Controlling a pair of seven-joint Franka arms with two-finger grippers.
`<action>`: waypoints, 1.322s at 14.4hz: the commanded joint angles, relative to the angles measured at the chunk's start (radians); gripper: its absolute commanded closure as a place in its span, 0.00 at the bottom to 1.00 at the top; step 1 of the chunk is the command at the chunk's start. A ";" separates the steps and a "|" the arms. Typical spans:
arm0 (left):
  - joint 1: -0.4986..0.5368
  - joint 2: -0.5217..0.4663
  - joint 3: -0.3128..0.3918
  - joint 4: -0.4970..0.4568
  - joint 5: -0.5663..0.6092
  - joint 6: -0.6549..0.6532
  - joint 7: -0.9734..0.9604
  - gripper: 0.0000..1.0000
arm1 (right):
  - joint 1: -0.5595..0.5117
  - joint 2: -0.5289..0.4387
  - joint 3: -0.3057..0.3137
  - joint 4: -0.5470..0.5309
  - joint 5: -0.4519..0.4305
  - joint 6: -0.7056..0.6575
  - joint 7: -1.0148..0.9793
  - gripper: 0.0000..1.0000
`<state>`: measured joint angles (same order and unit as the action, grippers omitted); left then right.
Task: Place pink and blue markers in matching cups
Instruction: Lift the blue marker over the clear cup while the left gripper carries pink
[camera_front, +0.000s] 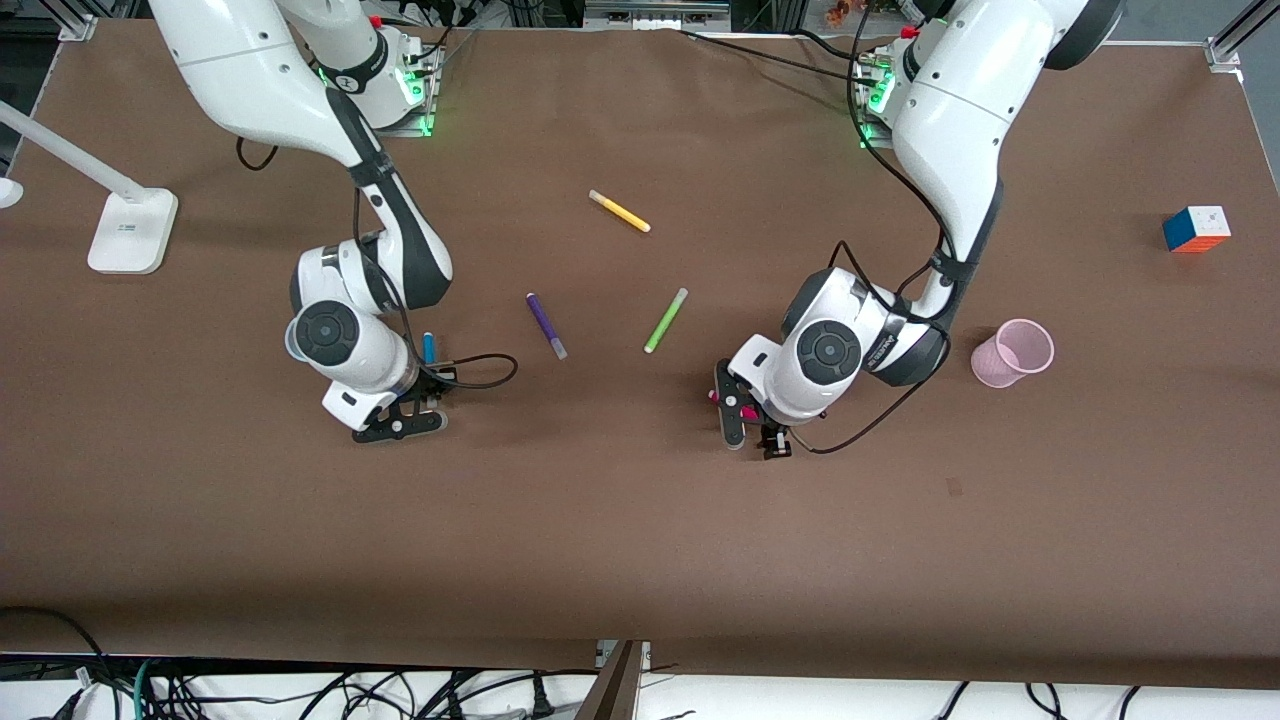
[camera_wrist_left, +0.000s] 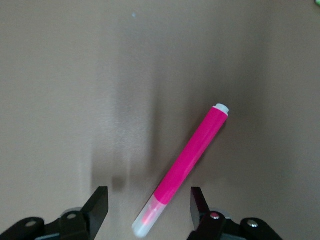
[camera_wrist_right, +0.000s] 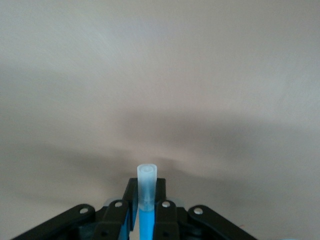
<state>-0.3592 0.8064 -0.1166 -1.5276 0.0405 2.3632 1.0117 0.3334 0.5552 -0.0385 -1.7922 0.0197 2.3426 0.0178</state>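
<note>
My left gripper (camera_wrist_left: 147, 210) is open, low over the table, and straddles the pink marker (camera_wrist_left: 192, 160). The marker lies flat and slanted, with its pale cap between the fingers (camera_wrist_left: 199, 205). In the front view this gripper (camera_front: 742, 418) hides most of the marker; only pink bits (camera_front: 746, 411) show. The pale pink cup (camera_front: 1012, 352) stands toward the left arm's end of the table. My right gripper (camera_wrist_right: 147, 202) is shut on the blue marker (camera_wrist_right: 147, 182), cap pointing out past the fingertips. In the front view the marker's blue end (camera_front: 429, 347) sticks up beside that gripper (camera_front: 398, 424). A pale rim (camera_front: 290, 341), maybe the blue cup, peeks out by the right wrist.
A purple marker (camera_front: 546, 325) and a lime-green marker (camera_front: 665, 320) lie between the two grippers, farther from the front camera. A yellow marker (camera_front: 619, 211) lies farther still. A puzzle cube (camera_front: 1196, 229) sits near the left arm's end, a white lamp base (camera_front: 132, 230) near the right arm's end.
</note>
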 joint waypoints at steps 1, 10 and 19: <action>-0.001 -0.018 -0.003 -0.045 0.024 0.033 0.045 0.45 | 0.001 -0.118 -0.001 -0.018 0.005 -0.032 -0.204 1.00; 0.055 -0.097 0.008 -0.030 0.019 -0.115 0.048 1.00 | -0.010 -0.290 -0.156 -0.019 0.282 -0.422 -1.227 1.00; 0.226 -0.337 0.092 0.020 0.080 -0.786 0.047 1.00 | -0.175 -0.166 -0.247 -0.033 0.611 -0.634 -1.835 1.00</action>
<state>-0.1367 0.5291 -0.0464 -1.4928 0.0623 1.6699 1.0545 0.1873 0.3802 -0.2895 -1.8214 0.5865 1.7514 -1.7501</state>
